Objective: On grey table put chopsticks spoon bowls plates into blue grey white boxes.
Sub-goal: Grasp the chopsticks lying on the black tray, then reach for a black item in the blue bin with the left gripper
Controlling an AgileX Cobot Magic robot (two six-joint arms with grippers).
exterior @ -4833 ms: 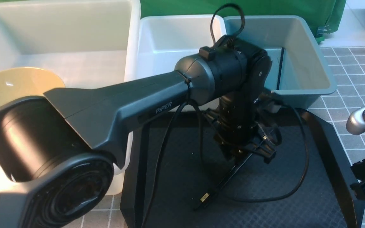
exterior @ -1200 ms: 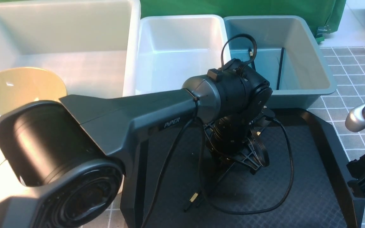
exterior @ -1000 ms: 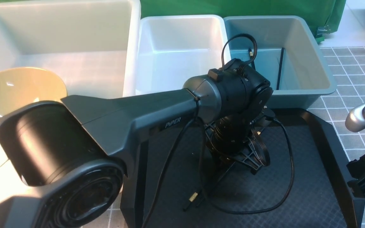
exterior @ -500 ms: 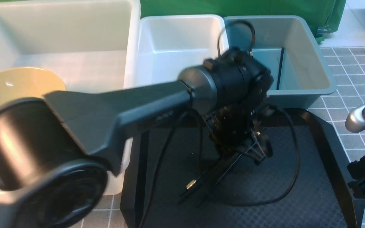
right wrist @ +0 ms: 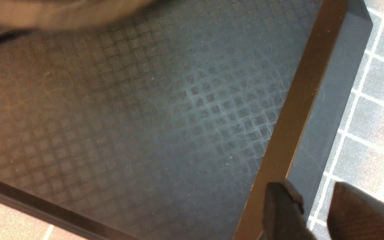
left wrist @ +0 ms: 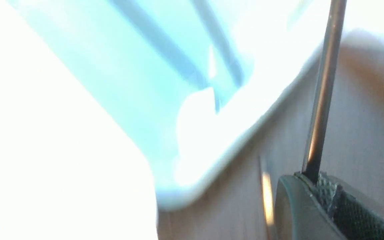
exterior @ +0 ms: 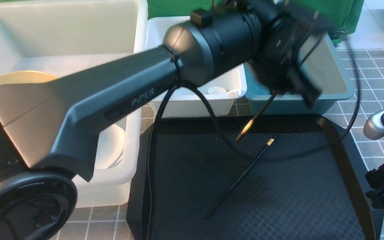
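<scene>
**Glare and motion blur in three views**

Front view: bright, even light from above. The left arm (exterior: 212, 50) smears into motion blur at 1 o'clock, while the black tray (exterior: 278, 186) reads sharp. The large whitish box (exterior: 62, 33) at 10 o'clock is washed pale. Left wrist view: badly overexposed, with white glare across the 9 o'clock half and the blue box (left wrist: 165, 83) a soft blur. Only the chopstick (left wrist: 322, 100) and the left fingers (left wrist: 298, 206) look fairly crisp. Right wrist view: dimmer and warm-tinted, with a pale sheen mid-tray and the right fingers (right wrist: 282, 213) soft at 5 o'clock
</scene>
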